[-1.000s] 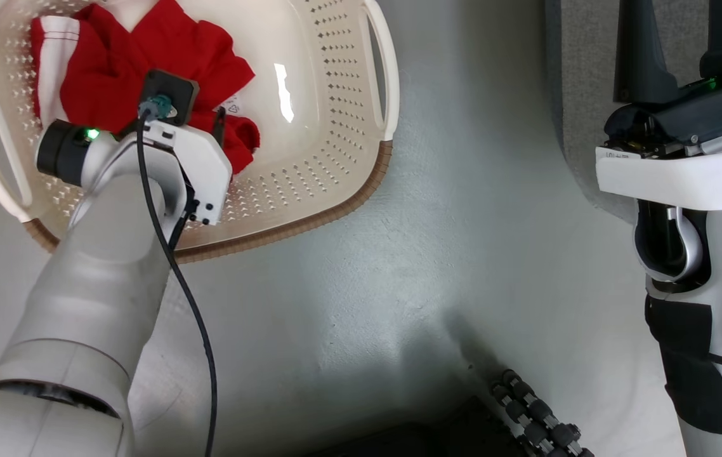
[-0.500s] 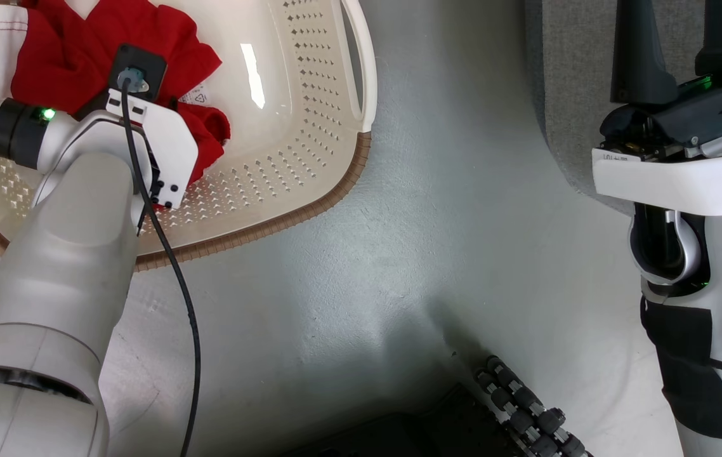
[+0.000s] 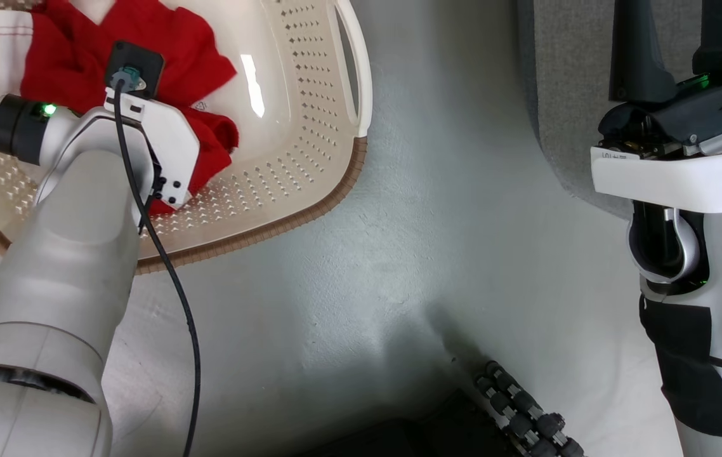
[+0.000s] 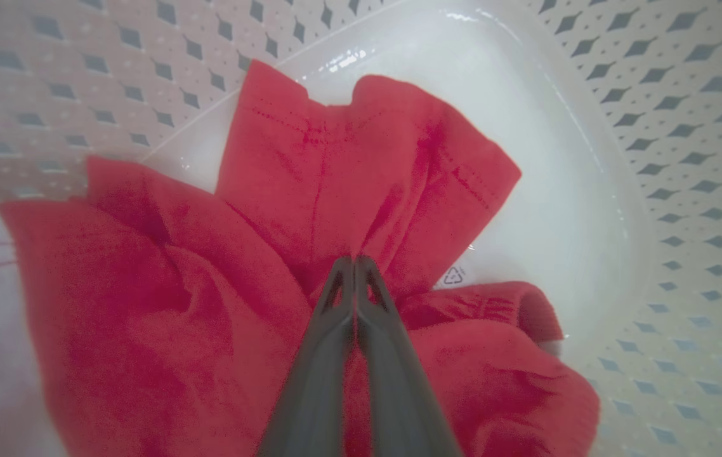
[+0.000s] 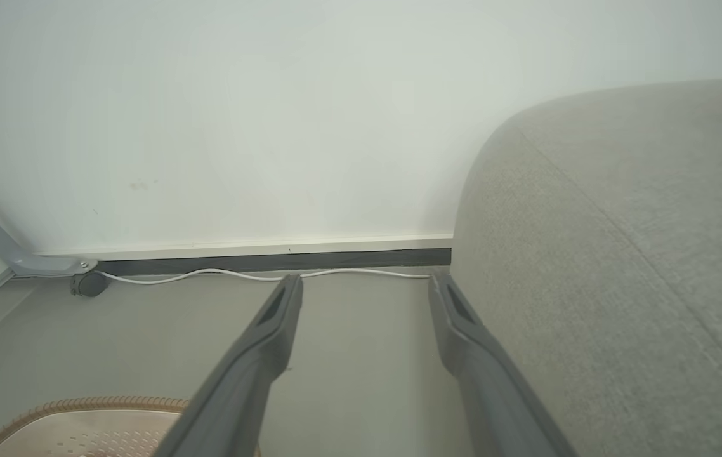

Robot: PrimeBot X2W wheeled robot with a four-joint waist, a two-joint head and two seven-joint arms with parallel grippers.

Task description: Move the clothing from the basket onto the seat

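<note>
The red clothing (image 3: pixel 190 44) lies bunched in the cream perforated basket (image 3: pixel 310 95) on the floor, one white-striped part at its far left. In the left wrist view my left gripper (image 4: pixel 354 260) is shut on a fold of the red clothing (image 4: pixel 348 171), close to a small white label, above the basket's base (image 4: pixel 564 209). My right gripper (image 5: pixel 366 284) hangs open with nothing in it, over the floor beside the grey seat (image 5: pixel 621 254). In the head view its dark fingers (image 3: pixel 634 57) rise in front of the seat (image 3: pixel 577 95).
The grey floor (image 3: pixel 412 241) stretches between basket and seat. A white cable (image 5: pixel 240 275) runs along the baseboard of the pale wall, with a dark caster (image 5: pixel 89 284) at the left. My base's black rollers (image 3: pixel 519 406) sit at the bottom. The basket's brown rim (image 5: pixel 82 404) is low left.
The head camera shifted, so the basket sits further left. A dark left finger seen beside the wrist a second ago is hidden, and the red fabric has gathered under the wrist.
</note>
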